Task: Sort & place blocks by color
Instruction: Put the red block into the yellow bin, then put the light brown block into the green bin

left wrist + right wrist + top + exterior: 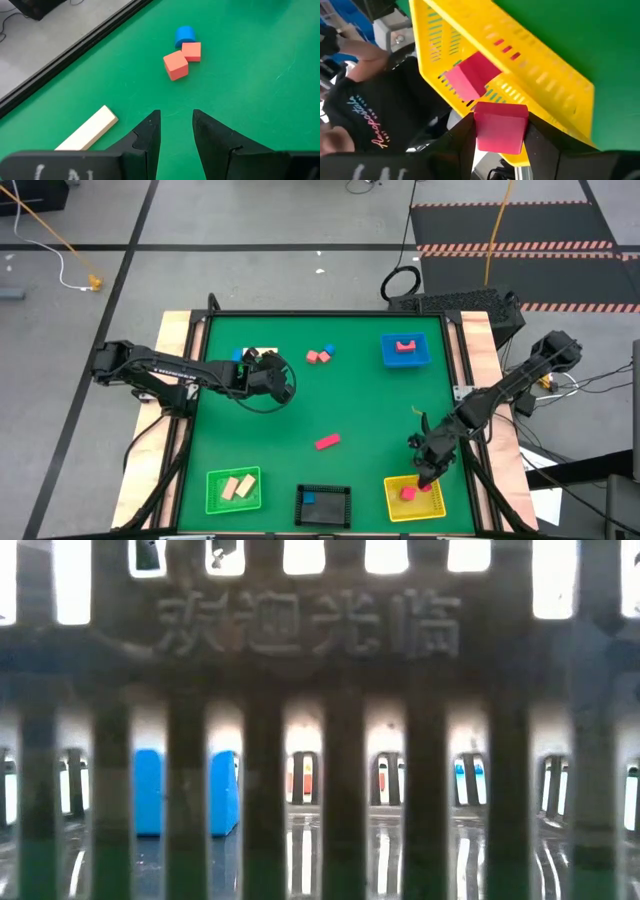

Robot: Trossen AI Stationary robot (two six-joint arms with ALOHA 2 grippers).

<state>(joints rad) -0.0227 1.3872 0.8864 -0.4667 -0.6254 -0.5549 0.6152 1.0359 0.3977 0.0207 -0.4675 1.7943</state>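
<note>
I have the right gripper (501, 131) over the yellow tray (396, 502), fingers clasping a red block (501, 127) bound for its matching mate there; left gripper (176, 131) hovers empty, parted, near two more red blocks (176, 65).

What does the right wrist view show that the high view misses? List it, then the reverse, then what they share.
Only the right wrist view: a person in a dark shirt beyond the table. Only the high view: the left gripper, green tray, black tray, blue tray. Both: the yellow tray with a red block inside, and the red block between the right gripper's fingers.
</note>
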